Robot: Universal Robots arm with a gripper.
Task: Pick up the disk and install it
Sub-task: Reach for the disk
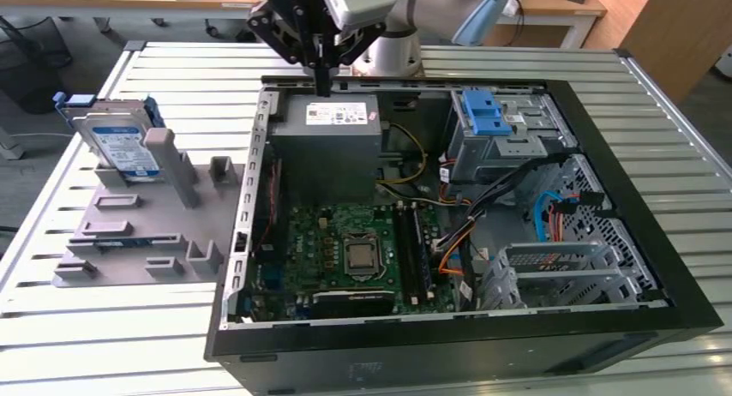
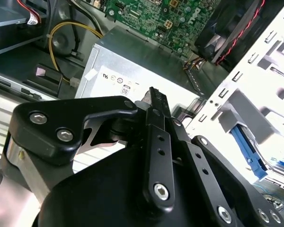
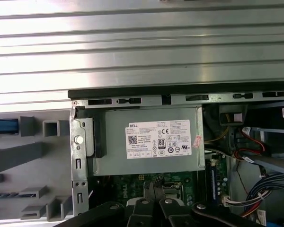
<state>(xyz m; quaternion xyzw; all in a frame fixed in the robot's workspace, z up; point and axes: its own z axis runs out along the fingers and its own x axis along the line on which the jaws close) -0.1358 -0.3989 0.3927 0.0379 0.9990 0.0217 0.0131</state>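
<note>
1. Gripper [image 1: 324, 89]: we log the black claw on the arm with its fingers pressed together and nothing between them. It hangs over the back rim of the computer case, just above the grey metal box. In both wrist views its closed tips [image 2: 156, 97] [image 3: 155, 187] point toward that box.
2. Disk [image 1: 120, 143]: a silver drive with a white-and-blue label and a blue bracket. We find it standing upright in a slot of the grey fixture, at the exterior view's left. It is outside the case and well apart from the gripper.
3. Grey fixture [image 1: 149, 233]: a moulded holder with several slots and posts. It lies flat on the table just beside the case wall.
4. Computer case [image 1: 595, 147]: a black tower lying on its side with the side panel off and the interior exposed.
5. Grey metal box [image 1: 332, 147]: it carries a white sticker and sits in the case's back corner.
6. Motherboard [image 1: 343, 242]: a green board on the case floor, next to the box.
7. Blue latch piece [image 1: 486, 113]: we note it on the drive cage inside the case.
8. Table [image 1: 171, 62]: a slatted metal surface bearing the case and the fixture.
</note>
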